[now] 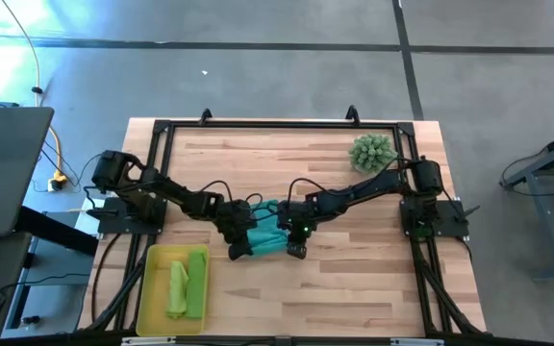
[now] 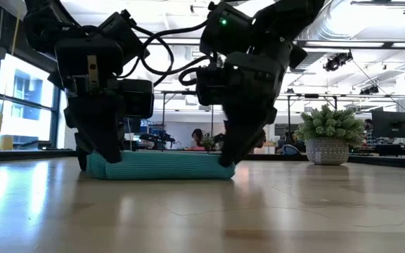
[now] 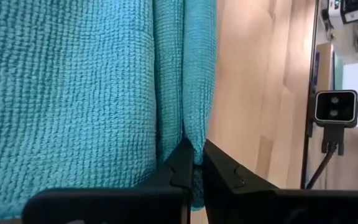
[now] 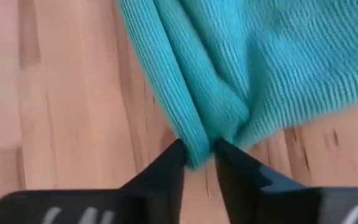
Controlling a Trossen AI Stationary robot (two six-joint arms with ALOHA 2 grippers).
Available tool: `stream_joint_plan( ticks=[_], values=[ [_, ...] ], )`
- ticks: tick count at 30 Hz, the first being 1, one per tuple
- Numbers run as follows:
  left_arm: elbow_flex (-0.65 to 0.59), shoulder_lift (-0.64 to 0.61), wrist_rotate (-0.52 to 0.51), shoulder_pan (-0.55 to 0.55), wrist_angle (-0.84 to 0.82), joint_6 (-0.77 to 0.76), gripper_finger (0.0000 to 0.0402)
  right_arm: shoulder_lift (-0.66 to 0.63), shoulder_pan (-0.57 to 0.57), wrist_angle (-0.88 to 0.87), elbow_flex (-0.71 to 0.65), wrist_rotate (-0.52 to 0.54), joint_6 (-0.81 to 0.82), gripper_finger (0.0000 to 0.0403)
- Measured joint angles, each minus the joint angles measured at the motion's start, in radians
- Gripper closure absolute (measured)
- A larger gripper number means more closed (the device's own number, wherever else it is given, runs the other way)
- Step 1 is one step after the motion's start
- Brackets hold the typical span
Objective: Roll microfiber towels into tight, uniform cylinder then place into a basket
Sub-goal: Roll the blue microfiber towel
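A teal microfiber towel (image 1: 265,231) lies on the table's middle, folded into a low flat bundle (image 2: 160,166). My left gripper (image 1: 239,248) is at its left end, shut on a fold (image 3: 194,163). My right gripper (image 1: 294,248) is at its right end, where its parted fingers (image 4: 199,163) stand on either side of a folded edge. The yellow basket (image 1: 147,288) sits near the table's front left with lime green towels (image 1: 188,284) lying in it. My left gripper pinches a folded edge of the teal towel (image 3: 188,134) between its two fingertips, with several layers in the fold. The fingers slant down onto it at the towel's left end. The towel rests on the table. My right gripper has the rounded end of a fold (image 4: 197,146) between its parted fingertips. The cloth fills the gap and touches both fingers (image 4: 169,163). The fingers slant down at the towel's right end, and the towel lies on the table there.
A spiky green plant in a pot (image 1: 371,152) stands at the far right of the table (image 2: 327,133). Bare wood lies in front of the towel and to the right of the basket. A dark frame runs round the table's edges (image 1: 277,123).
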Motion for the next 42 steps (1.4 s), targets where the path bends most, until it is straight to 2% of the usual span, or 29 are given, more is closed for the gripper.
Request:
stream_joint_plan(
  ticks=[4,7,10,13,16,18,25,33,36,39,42],
  values=[
    [0.000,0.001,-0.021,-0.001,0.001,-0.007,0.0394,-0.020,-0.020,-0.163,0.056,-0.017,-0.084,0.0279],
    [0.000,0.001,-0.027,-0.001,0.000,-0.011,0.0394,-0.038,-0.015,-0.235,0.098,0.024,-0.183,0.0260],
    [0.000,0.001,-0.029,-0.001,-0.001,-0.014,0.0394,-0.039,0.036,-0.204,0.101,0.126,-0.329,0.0255],
    [0.000,0.001,-0.032,-0.001,-0.001,-0.015,0.0394,-0.039,0.095,-0.186,0.101,0.280,-0.446,0.0256],
    [0.000,0.001,-0.035,-0.001,-0.001,-0.016,0.0394,-0.039,0.151,-0.174,0.101,0.436,-0.491,0.0266],
    [0.000,0.001,-0.036,-0.001,-0.002,-0.016,0.0394,-0.039,0.182,-0.176,0.101,0.495,-0.503,0.0275],
    [0.000,0.001,-0.039,-0.005,-0.001,-0.032,0.0394,-0.013,0.215,-0.160,0.101,0.506,-0.481,0.0284],
    [0.000,0.001,-0.047,-0.017,-0.001,-0.039,0.0394,0.050,0.215,-0.128,0.101,0.494,-0.514,0.0226],
    [0.000,0.001,-0.046,-0.017,0.000,-0.048,0.0394,0.080,0.216,-0.114,0.106,0.496,-0.537,0.0221],
    [0.001,0.001,-0.045,-0.017,0.000,-0.050,0.0394,0.096,0.222,-0.113,0.107,0.506,-0.537,0.0241],
    [0.001,0.001,-0.038,-0.017,0.000,-0.054,0.0394,0.101,0.230,-0.111,0.106,0.514,-0.520,0.0288]
  ],
)
